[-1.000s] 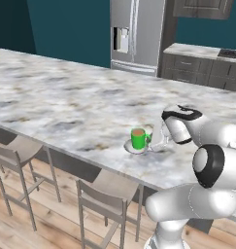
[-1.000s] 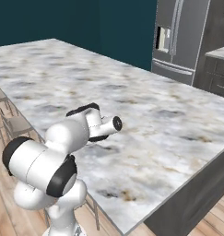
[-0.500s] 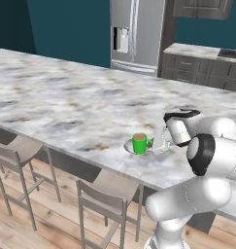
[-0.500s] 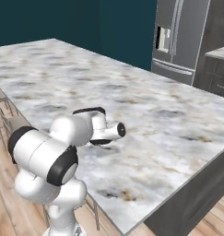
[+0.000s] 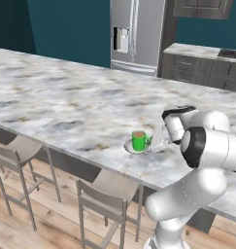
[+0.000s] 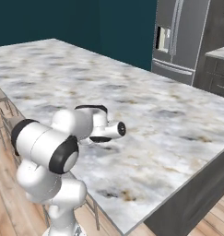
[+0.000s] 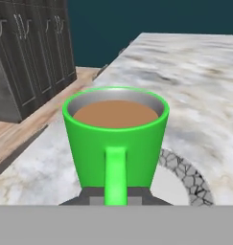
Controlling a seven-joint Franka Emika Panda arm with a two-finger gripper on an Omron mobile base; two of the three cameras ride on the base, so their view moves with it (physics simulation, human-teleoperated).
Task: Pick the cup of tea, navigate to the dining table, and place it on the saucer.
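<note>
The green cup of tea (image 5: 139, 140) is held upright just over the saucer (image 5: 128, 146), near the front edge of the marbled dining table (image 5: 66, 97). My gripper (image 5: 156, 142) reaches it from the right, level with the tabletop. In the hand view the cup (image 7: 116, 139) is close ahead, brown tea showing inside, and its handle runs down between the dark tips of the gripper (image 7: 116, 198), which is shut on it. The saucer's rim (image 7: 185, 174) curves out to the cup's right. In the right base view my own arm hides the cup above the table (image 6: 155, 120).
Two bar stools (image 5: 17, 151) (image 5: 109, 189) stand tucked under the table's near edge. A steel fridge (image 5: 136, 34) (image 6: 178, 37) and dark cabinets (image 5: 202, 68) (image 7: 27, 48) line the far wall. Wood floor lies beyond the table end.
My arm's elbow and upper links have risen. The cup has stayed at the saucer with the gripper still shut on its handle.
</note>
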